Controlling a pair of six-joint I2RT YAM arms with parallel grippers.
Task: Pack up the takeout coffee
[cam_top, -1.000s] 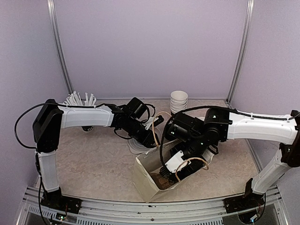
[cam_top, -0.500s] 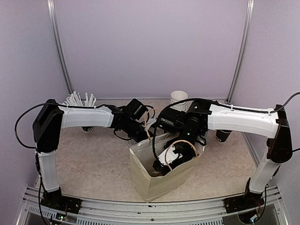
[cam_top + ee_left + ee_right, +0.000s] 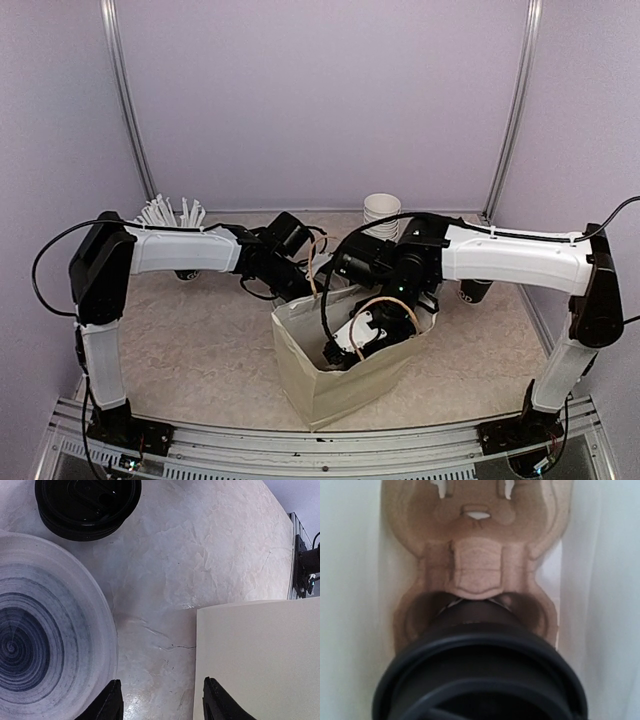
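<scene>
soft even light, faint shadows; the takeout coffee looms blurred, slight glare on the table.

— What colour is the bag?
— Plain cream, no print. The takeout coffee shows a black lid, and the cardboard tray is tan-brown.
— And the bench?
— Pale beige marbling with thin dark veins. The plate is whitish, ringed with smoky blue-grey swirls. The lids are glossy black.
— Anything else?
— White cups, and white sticks in what looks like a dark holder, though it's mostly hidden. The walls are soft lilac.
</scene>
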